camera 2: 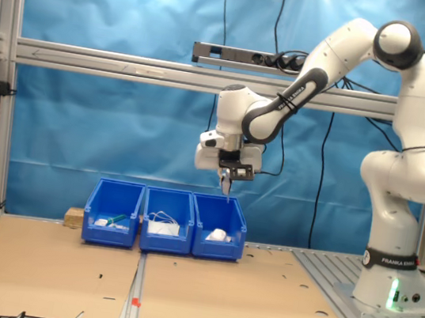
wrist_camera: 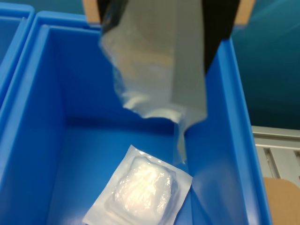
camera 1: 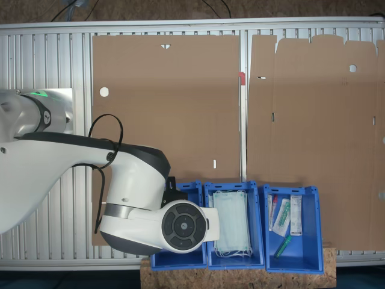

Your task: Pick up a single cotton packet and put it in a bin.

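Note:
My gripper (camera 2: 227, 175) hangs above the bin (camera 2: 216, 240), the end crate at the second exterior view's right, and is shut on the cotton packet (camera 2: 227, 185). In the wrist view the cotton packet (wrist_camera: 157, 70) dangles pale and flat from between the dark fingers (wrist_camera: 218, 23), over the bin's blue wall (wrist_camera: 42, 140). On the bin's floor lies a clear-fronted packet with a white cotton pad (wrist_camera: 140, 190). In the first exterior view my arm covers most of this bin (camera 1: 180, 260) and hides the gripper.
Two more blue crates stand in the same row. The middle one holds pale green face masks (camera 1: 231, 224). The other end one holds syringes and tubes (camera 1: 287, 218). Brown cardboard sheets (camera 2: 241, 287) cover the table in front of the crates. The arm's base (camera 2: 385, 289) stands at the second exterior view's right.

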### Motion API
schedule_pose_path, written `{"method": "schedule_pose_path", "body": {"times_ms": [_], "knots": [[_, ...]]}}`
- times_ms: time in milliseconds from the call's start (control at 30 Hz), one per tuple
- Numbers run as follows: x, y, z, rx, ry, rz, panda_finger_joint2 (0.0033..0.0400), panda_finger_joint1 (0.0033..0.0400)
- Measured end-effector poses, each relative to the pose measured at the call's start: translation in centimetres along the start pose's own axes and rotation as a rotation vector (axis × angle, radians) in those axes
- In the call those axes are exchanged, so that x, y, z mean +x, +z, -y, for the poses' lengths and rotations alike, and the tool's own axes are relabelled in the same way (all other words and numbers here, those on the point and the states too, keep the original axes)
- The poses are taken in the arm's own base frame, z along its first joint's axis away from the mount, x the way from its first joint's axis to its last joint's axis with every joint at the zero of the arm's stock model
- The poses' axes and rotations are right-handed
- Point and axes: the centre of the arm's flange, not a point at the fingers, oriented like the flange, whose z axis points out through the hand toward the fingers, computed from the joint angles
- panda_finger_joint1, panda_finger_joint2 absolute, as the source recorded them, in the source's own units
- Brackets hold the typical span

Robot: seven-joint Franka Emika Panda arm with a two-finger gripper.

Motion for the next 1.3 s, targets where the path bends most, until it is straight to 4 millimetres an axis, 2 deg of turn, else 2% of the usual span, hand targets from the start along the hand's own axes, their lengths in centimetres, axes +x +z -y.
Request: {"method": "schedule_pose_path", "body": {"times_ms": [1233, 1267, 1300], "knots": [[-0.17, -0.04, -0.03, -0.002, -0.1, 0.004, 0.0056, 0.0056], [-0.17, -0.04, -0.03, -0.002, -0.101, 0.003, 0.0171, 0.0171], [-0.17, -0.04, -0.03, -0.002, -0.102, 0.004, 0.0171, 0.0171]]}}
